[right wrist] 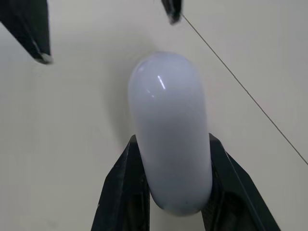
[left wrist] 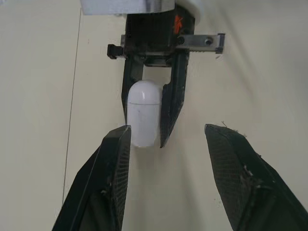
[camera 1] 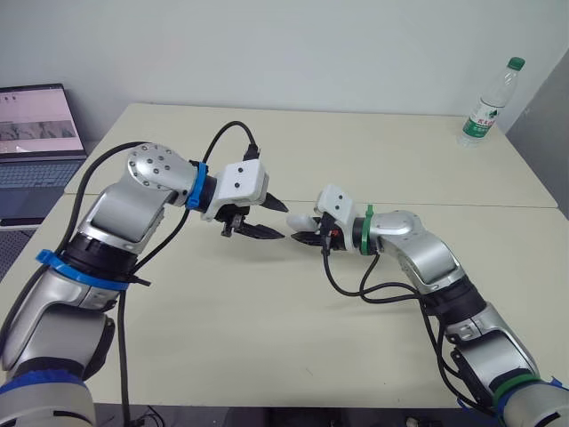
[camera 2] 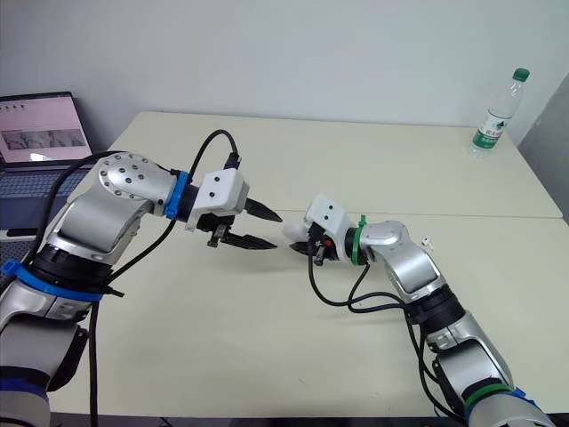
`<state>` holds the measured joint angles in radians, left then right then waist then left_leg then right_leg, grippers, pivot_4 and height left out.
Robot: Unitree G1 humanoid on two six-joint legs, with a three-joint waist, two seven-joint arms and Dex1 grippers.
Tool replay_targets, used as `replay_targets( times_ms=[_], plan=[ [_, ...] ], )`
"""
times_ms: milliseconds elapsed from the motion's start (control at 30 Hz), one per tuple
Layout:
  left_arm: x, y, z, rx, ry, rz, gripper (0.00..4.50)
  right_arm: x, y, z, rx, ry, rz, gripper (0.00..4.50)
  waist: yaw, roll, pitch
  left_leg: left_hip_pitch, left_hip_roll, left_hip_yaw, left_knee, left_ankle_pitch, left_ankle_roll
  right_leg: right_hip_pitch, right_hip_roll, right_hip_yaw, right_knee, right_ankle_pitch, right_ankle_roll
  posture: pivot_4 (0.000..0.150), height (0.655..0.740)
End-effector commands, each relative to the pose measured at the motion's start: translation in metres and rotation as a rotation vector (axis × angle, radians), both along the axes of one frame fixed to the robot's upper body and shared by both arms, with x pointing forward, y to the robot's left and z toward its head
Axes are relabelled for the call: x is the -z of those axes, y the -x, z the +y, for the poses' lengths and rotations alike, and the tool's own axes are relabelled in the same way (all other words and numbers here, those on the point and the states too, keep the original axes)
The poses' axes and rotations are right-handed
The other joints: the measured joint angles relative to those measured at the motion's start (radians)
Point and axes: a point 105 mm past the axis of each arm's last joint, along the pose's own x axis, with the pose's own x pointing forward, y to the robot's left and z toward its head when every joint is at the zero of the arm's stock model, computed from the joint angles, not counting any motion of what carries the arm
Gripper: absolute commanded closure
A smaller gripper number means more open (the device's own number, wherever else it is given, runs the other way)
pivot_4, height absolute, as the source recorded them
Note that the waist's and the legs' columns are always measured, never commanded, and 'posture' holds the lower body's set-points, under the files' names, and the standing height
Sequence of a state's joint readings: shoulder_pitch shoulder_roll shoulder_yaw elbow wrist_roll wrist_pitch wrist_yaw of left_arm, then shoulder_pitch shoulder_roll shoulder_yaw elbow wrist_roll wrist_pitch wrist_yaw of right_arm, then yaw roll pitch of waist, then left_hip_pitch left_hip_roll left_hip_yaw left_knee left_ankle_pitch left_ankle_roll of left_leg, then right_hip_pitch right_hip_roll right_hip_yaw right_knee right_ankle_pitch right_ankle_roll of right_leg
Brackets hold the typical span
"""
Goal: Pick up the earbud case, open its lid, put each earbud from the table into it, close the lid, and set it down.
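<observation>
Centrally, the right gripper (camera 1: 302, 229) clamps the case (right wrist: 171, 130); the left gripper (camera 1: 284, 221) gapes beside it; bottle (camera 1: 487, 98) label, upper right, unreadable.

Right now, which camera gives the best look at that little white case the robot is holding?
The left wrist view: the whole earbud case shows, lid seam included, pinched by the right gripper. The right wrist view shows it close up between the fingers, as a plain smooth surface. The head views show a small white shape.

An office or lab: pale worktables (camera 1: 373, 160), an open laptop (camera 1: 37, 133), a water bottle (camera 1: 487, 104).
</observation>
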<state>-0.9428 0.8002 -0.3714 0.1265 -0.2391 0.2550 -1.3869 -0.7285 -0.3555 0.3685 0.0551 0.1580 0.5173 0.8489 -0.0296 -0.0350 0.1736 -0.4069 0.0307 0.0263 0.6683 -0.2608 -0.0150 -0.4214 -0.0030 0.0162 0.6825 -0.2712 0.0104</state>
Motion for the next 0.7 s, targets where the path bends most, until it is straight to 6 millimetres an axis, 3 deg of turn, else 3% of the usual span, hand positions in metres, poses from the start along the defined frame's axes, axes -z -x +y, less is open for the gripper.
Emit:
replay_targets(
  times_ms=[33,433,533,667,700],
  plan=[
    [-0.004,-0.003,-0.005,0.016,-0.022,-0.028,1.97,-0.016,0.007,0.006,-0.041,-0.001,-0.085,3.62,0.0,0.0,0.0,0.0,0.0,0.0,0.0,0.0,0.0,0.0,0.0,0.0,0.0,0.0,0.0,0.15,0.74],
    [0.005,-0.011,-0.011,0.001,-0.051,-0.058,1.97,-0.025,0.01,0.014,-0.055,-0.005,-0.112,3.62,0.0,0.0,0.0,-0.001,0.0,-0.001,0.003,0.0,0.0,0.0,-0.001,0.001,0.002,0.0,0.0,0.15,0.74],
    [0.005,-0.01,-0.011,0.005,-0.048,-0.053,2.5,-0.026,0.01,0.015,-0.058,-0.005,-0.115,3.62,0.0,0.0,0.0,-0.001,0.0,-0.001,0.004,0.0,0.0,0.0,-0.001,0.001,0.003,0.0,0.0,0.15,0.74],
    [0.006,-0.008,-0.012,0.014,-0.048,-0.049,3.71,-0.025,0.01,0.015,-0.061,0.0,-0.114,3.62,-0.001,0.0,0.0,-0.001,0.0,-0.002,0.008,0.0,0.0,0.0,-0.001,0.001,0.007,0.0,0.0,0.15,0.74],
    [0.006,-0.008,-0.012,0.016,-0.051,-0.05,3.75,-0.025,0.01,0.016,-0.064,0.002,-0.116,3.62,-0.001,0.0,0.0,-0.001,0.0,-0.002,0.008,0.0,0.0,0.0,-0.001,0.001,0.007,0.0,0.0,0.15,0.74]
  ],
)
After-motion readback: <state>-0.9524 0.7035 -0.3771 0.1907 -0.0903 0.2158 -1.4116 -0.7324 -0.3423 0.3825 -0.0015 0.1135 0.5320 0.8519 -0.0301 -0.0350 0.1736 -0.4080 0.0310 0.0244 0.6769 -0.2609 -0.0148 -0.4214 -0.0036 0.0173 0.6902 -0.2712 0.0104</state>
